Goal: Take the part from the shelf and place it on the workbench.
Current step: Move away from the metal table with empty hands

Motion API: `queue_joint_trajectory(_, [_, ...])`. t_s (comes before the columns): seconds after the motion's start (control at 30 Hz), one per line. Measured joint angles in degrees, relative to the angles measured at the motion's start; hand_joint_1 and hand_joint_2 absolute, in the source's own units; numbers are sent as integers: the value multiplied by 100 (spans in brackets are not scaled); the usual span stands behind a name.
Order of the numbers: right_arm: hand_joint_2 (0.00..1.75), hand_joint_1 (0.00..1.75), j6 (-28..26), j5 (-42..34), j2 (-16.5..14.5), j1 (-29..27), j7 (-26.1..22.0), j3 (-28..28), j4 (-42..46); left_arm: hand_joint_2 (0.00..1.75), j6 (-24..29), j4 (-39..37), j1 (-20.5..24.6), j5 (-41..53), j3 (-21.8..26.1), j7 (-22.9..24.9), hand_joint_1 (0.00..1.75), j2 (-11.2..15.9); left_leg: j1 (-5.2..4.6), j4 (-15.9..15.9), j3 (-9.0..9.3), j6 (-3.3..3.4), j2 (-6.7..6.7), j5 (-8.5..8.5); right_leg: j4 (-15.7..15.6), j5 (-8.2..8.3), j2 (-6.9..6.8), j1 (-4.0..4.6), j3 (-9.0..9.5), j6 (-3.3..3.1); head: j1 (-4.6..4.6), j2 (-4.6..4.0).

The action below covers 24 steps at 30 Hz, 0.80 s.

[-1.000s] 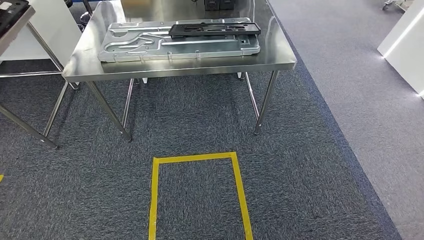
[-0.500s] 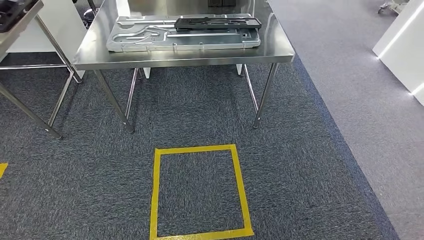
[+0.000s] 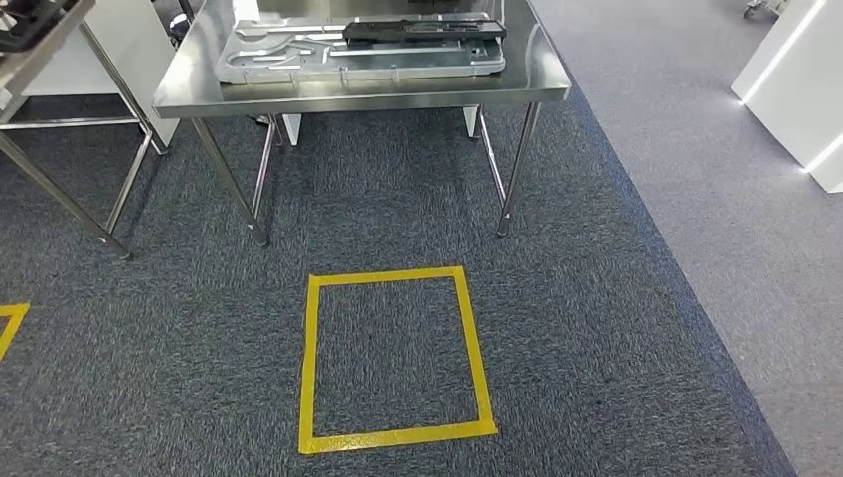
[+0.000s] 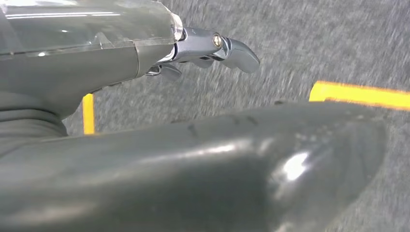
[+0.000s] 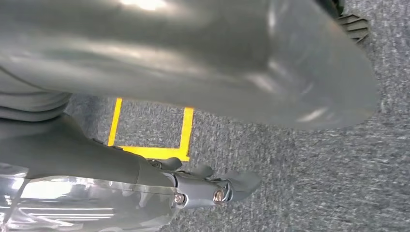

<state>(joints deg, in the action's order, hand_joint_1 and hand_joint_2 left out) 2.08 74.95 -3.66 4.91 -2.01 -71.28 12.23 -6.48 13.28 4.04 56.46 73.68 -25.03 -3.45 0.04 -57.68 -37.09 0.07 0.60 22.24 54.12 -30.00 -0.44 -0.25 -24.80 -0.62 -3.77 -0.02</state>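
Beyond the yellow tape square on the carpet stands the steel workbench, and on its top lies the black part, resting across a large silver stamped panel toward the side of the bench nearest the square. So the part looks to be already delivered, and both arms hang down at the robot's sides. Left hand seen over the carpet, fingers loosely extended with nothing between them; right hand likewise, fingers slightly apart and holding nothing, with a corner of the tape square just beyond it. Now, the risks from here. A second table stands beside the workbench, on the far side from the pale floor strip, with something dark on its top that is too cut off to name; a careless turn toward it could catch a slanted leg. The workbench legs stand near the square too, so a step drifting off line could kick one and jolt the top. The part sits on the panel, not on the bare steel, and a jolt might slide it across that ribbed metal. Hanging hands could also brush the robot's own body in a sharp pivot. Whether the part sits flat, I cannot tell from this angle.
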Motion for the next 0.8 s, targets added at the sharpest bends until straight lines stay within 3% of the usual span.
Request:
queue_joint_trajectory(0.07, [0, 0, 22, 9, 1, 7, 2, 9, -3, 0, 3, -4, -7, 1, 0, 10, 0, -2, 26, -470, -156, -58, -17, 557, -13, 165, -30, -17, -177, -72, -1, 0])
queue_joint_trajectory(0.1, [0, 0, 34, 14, 1, 6, -2, 16, -3, 0, 4, -6, -8, 2, 0, 12, 0, -3, 38, -848, -242, -83, -18, 872, -7, 245, -32, -13, -280, -87, -1, 0])
queue_joint_trajectory(0.13, [0, 0, 45, 19, 2, 3, -7, 23, -3, 0, 7, -8, -8, 3, 0, 13, 0, -4, 51, -1232, -303, -106, -17, 1083, 4, 324, -36, -7, -388, -86, -1, 0])
queue_joint_trajectory(0.17, [0, 0, 51, 25, 2, 1, -14, 34, -3, 0, 11, -8, -8, 4, 0, 12, 0, -4, 59, -1536, -310, -123, -17, 1140, 26, 405, -39, -4, -510, -81, -1, 0])
queue_joint_trajectory(0.2, [0, 0, 56, 33, 3, 1, -21, 46, -3, 0, 15, -8, -5, 4, 0, 11, 0, -4, 63, -1680, -234, -133, -17, 1045, 60, 480, -40, -4, -639, -71, -1, 0])
queue_joint_trajectory(0.23, [0, 0, 58, 39, 3, 2, -25, 58, -3, 0, 20, -8, -2, 2, 0, 10, 0, -4, 65, -1645, -74, -136, -17, 868, 104, 546, -40, -6, -767, -57, -1, 0])
queue_joint_trajectory(0.27, [0, 0, 58, 43, 3, 5, -26, 70, -3, 0, 25, -8, 7, 1, 0, 10, 0, -4, 66, -1383, 212, -128, -18, 708, 159, 607, -40, -9, -892, -36, -1, 0])
queue_joint_trajectory(0.3, [0, 0, 59, 44, 2, 10, -26, 80, -3, 0, 30, -8, 21, -1, -2, 9, 0, -3, 62, -954, 599, -112, -20, 671, 218, 658, -37, -7, -992, -11, -2, 0])
queue_joint_trajectory(0.37, [0, 0, 58, 44, 1, 18, -27, 96, -3, 0, 41, -8, 57, 3, -7, 4, 0, -2, 44, -25, 1282, -53, -25, 874, 317, 758, -42, 8, -1122, 51, -1, 0])
queue_joint_trajectory(0.4, [0, 0, 58, 44, 1, 20, -28, 100, -3, 0, 44, -8, 69, 7, -11, 0, 0, -2, 30, 231, 1442, -16, -26, 976, 337, 812, -47, 13, -1151, 85, 0, 0])
queue_joint_trajectory(0.47, [0, 0, 58, 44, 2, 10, -28, 101, -3, 0, 47, -9, 64, 10, -22, -4, 0, -3, 16, 316, 1400, 75, -13, 944, 337, 901, -45, -1, -1196, 161, 1, 0])
queue_joint_trajectory(0.5, [0, 0, 58, 44, 6, 6, -28, 101, -3, 0, 47, -10, 56, 10, -29, -3, 0, -4, 15, 314, 1340, 127, 3, 879, 390, 811, -32, -15, -1236, 194, 1, 0])
queue_joint_trajectory(0.53, [0, 0, 57, 44, 8, -2, -28, 101, -4, 0, 47, -11, 50, 9, -36, -1, 0, -6, 15, 315, 1264, 175, 19, 801, 538, 596, -16, -28, -1297, 222, 1, 0])
queue_joint_trajectory(0.57, [0, 0, 58, 44, 11, -7, -28, 101, -4, 0, 48, -13, 50, 9, -42, 0, 0, -8, 14, 313, 1178, 211, 30, 723, 796, 279, 0, -41, -1374, 243, 2, 0])
queue_joint_trajectory(0.6, [0, 0, 58, 44, 13, -11, -28, 102, -6, 0, 49, -14, 50, 9, -46, 1, 0, -9, 5, 311, 1079, 235, 35, 654, 1147, -56, 8, -46, -1462, 258, 2, 0])
queue_joint_trajectory(0.63, [0, 0, 60, 45, 12, -14, -28, 102, -8, 0, 52, -14, 48, 10, -50, 1, 0, -9, -5, 306, 976, 242, 32, 583, 1530, -285, 13, -47, -1533, 272, 2, 0])
queue_joint_trajectory(0.67, [0, 0, 61, 45, 12, -14, -27, 103, -9, 0, 57, -14, 45, 11, -51, 1, 0, -9, -16, 295, 865, 241, 31, 515, 1861, -335, 16, -48, -1570, 281, 2, 0])
queue_joint_trajectory(0.7, [0, 0, 60, 46, 12, -12, -24, 105, -10, 0, 62, -14, 44, 12, -52, 1, 0, -8, -26, 282, 762, 236, 30, 454, 2075, -238, 17, -48, -1558, 281, 1, 0])
queue_joint_trajectory(0.73, [0, 0, 60, 46, 12, -12, -19, 106, -10, 0, 70, -14, 43, 14, -54, 2, 0, -8, -36, 261, 656, 227, 32, 387, 2103, -26, 17, -46, -1452, 265, 1, 0])
queue_joint_trajectory(0.77, [0, 0, 60, 45, 12, -11, -13, 107, -10, 0, 77, -14, 44, 17, -55, 4, 0, -8, -44, 240, 561, 217, 32, 328, 1916, 175, 19, -36, -1237, 232, 1, 0])
queue_joint_trajectory(0.8, [0, 0, 58, 39, 15, -8, -8, 108, -9, 0, 85, -15, 45, 24, -58, 8, 0, -11, -50, 219, 492, 204, 32, 277, 1529, 244, 19, -20, -908, 183, 1, 0])
